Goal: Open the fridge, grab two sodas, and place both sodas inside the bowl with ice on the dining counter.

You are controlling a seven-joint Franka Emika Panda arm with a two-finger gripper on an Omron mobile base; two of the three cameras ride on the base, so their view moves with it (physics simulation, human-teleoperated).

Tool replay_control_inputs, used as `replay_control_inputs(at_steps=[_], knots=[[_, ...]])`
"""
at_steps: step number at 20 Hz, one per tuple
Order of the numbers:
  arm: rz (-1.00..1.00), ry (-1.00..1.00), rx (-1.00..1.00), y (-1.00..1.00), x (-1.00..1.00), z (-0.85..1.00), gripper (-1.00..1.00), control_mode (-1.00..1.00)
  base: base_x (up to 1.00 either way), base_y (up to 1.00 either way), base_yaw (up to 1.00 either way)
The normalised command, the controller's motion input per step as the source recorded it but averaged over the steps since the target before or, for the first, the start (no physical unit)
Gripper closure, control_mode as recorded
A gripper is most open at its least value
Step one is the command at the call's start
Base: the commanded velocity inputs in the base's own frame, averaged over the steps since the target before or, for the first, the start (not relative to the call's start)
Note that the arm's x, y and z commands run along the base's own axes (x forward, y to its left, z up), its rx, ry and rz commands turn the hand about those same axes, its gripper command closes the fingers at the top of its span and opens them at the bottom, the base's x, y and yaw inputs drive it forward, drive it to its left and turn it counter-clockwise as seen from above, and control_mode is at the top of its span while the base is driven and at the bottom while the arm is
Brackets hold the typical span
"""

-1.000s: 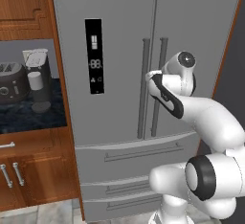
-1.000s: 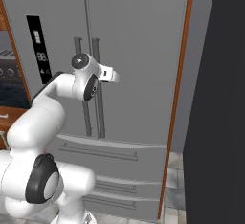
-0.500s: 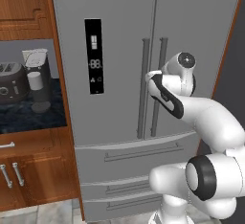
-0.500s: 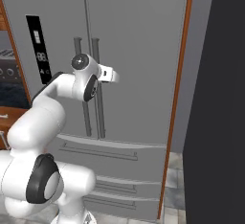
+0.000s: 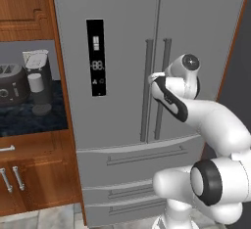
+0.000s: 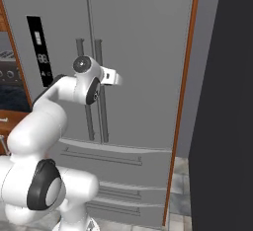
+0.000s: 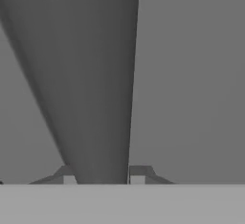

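Gripper [image 7: 103, 180] pinches the right door's bar handle [image 7: 91, 84], fingertips [image 7: 70, 179] either side; fridge [image 5: 127, 42] doors shut, display panel [image 5: 95, 57] on left door.

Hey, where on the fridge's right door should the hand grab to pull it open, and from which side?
Grip the right door's long vertical bar handle around mid-height, coming straight at the fridge front. The bar stands off the door, so fingers fit either side; the hand looks shut on it.
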Motion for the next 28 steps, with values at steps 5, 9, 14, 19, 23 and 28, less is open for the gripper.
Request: replay_control_inputs(at_steps=[5,9,14,19,23,28], knots=[[0.0,0.01,0.0,-0.08,-0.2,0.0,1.0,-1.0,0.0,0.0,0.0],[0.0,0.0,0.01,-0.42,-0.77,0.0,1.0,-1.0,0.0,0.0,0.0],[0.0,0.0,0.02,-0.68,-0.96,0.01,1.0,-1.0,0.0,0.0,0.0],[-0.04,0.01,0.0,-0.79,-0.83,0.1,1.0,-1.0,0.0,0.0,0.0],[-0.11,0.13,-0.04,-0.77,-0.54,0.08,1.0,-1.0,0.0,0.0,0.0],[-0.08,0.11,-0.11,-0.37,-0.56,-0.19,-1.0,-1.0,0.0,0.0,0.0]])
